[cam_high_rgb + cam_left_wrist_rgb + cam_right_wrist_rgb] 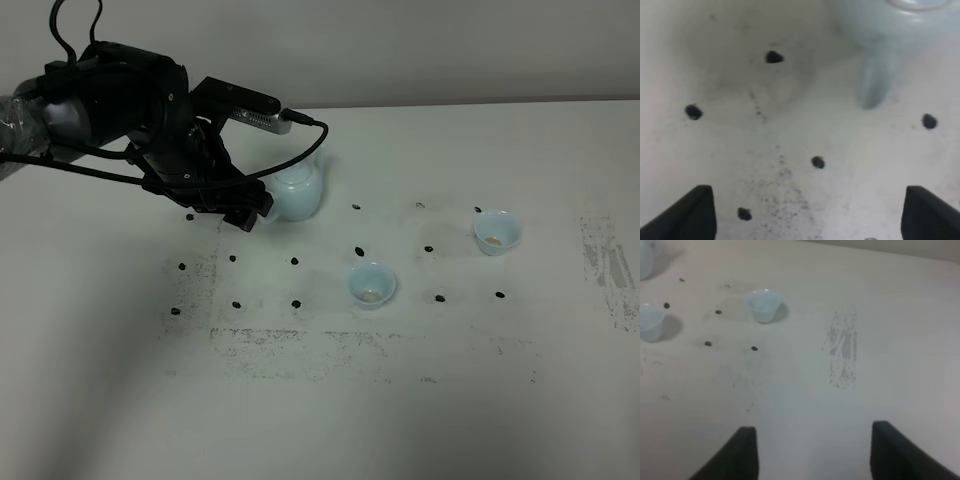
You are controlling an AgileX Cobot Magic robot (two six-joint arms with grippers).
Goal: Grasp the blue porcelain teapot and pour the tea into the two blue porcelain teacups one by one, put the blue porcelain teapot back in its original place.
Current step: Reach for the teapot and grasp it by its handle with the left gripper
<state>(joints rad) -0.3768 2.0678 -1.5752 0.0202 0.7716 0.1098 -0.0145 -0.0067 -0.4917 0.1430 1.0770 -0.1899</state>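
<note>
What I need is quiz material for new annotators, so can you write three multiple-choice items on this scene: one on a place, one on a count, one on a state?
1. In the exterior high view, where does the blue porcelain teapot stand?
A. Left of both teacups.
B. Between them.
C. Right of both.

2. How many teacups are on the table?
A. One.
B. Two.
C. Three.

3. What is the left gripper's state?
A. Shut on the teapot's handle.
B. Shut on a teacup.
C. Open and empty, with the teapot ahead of it.

Answers: 1 A, both cups lie to its right. 2 B, two pale-blue cups show. 3 C, the left wrist view shows its fingers spread over bare table, the teapot beyond them.
</note>
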